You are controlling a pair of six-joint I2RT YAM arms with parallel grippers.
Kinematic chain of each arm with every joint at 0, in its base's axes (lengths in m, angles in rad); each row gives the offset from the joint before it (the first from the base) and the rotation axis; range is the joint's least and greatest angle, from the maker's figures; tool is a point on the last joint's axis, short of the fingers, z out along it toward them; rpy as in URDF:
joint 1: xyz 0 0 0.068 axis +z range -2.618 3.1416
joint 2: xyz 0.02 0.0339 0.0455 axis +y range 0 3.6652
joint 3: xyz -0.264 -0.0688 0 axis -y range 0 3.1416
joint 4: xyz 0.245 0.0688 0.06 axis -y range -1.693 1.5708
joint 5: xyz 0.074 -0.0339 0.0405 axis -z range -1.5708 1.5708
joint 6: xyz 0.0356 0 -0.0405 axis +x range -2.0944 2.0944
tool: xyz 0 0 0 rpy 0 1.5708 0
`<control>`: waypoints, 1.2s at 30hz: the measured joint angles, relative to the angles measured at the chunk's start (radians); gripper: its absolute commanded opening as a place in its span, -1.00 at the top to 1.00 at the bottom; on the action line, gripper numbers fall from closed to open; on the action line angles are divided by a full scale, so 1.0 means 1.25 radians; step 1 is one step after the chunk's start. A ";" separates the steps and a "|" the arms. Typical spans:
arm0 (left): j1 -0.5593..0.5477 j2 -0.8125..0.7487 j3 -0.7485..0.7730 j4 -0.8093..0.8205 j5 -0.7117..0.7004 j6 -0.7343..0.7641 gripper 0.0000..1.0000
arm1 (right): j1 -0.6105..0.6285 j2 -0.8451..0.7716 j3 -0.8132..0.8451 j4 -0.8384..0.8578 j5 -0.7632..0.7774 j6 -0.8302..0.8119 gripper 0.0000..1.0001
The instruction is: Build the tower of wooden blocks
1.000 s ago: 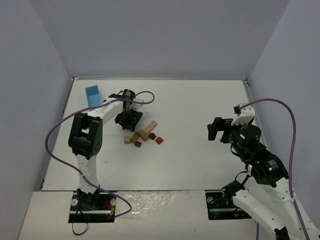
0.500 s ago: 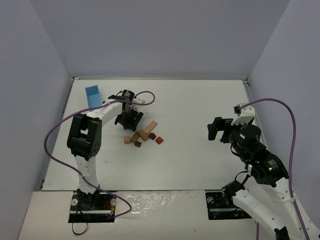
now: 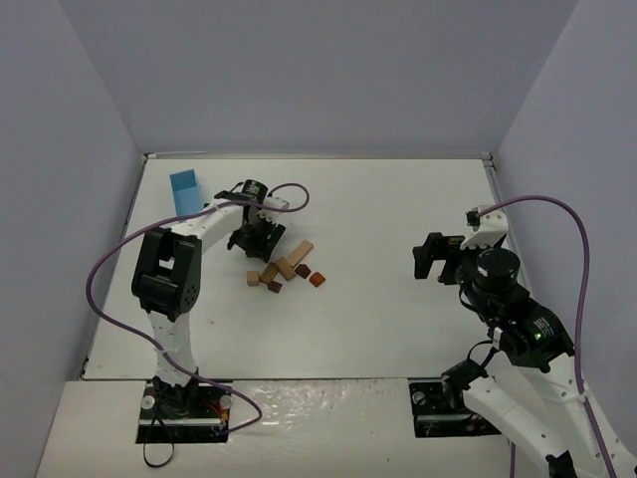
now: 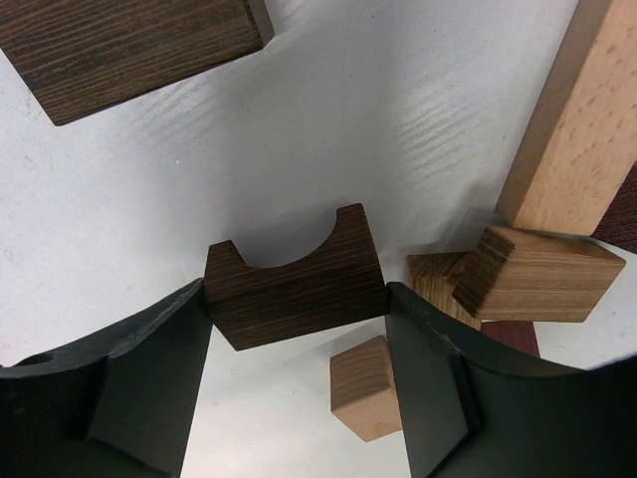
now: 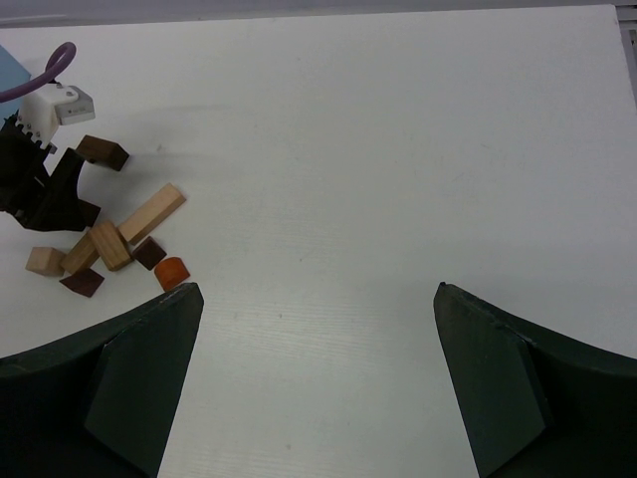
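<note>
The left arm (image 3: 171, 274) is stretched from its base at the near edge toward the far left part of the table (image 3: 378, 309). Its elbow is raised and its forearm is directed to the right, so that the left gripper (image 3: 256, 240) is pointed down at the far-left edge of the wood blocks (image 3: 284, 269). A purple cable (image 3: 105, 269) is looped out beside this arm. A light blue box (image 3: 185, 191) is seen standing just beyond the forearm, near the left wall.

In the left wrist view, a notched dark brown block (image 4: 296, 296), with a half-round cutout in its top edge, is clamped between the two black fingers (image 4: 159, 368). Each end of the block is touched by a finger pad, and the jaws are held about half apart by its width. Whether the block is lifted off the table cannot be told.

The remaining pieces are laid in a loose cluster just beside the gripper. A second dark brown block (image 4: 129, 40) is set apart on the far side, and a light tan bar (image 4: 587, 119) is laid diagonally. A brown block (image 4: 542, 274) is placed at the bar's near end, and a small tan cube (image 4: 366, 388) is found closest to the fingers. A reddish-orange piece (image 5: 171, 271) is seen at the cluster's right edge.

The right arm (image 3: 518, 319) is folded back on the right side, well apart from the blocks. The right gripper (image 3: 428, 258) is held above the table and faced toward the cluster, its jaws spread fully wide with nothing between them.
</note>
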 measured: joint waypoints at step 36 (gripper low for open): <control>0.024 -0.086 0.083 -0.075 -0.031 -0.193 -0.82 | 0.000 0.004 -0.007 0.000 -0.051 0.023 -1.00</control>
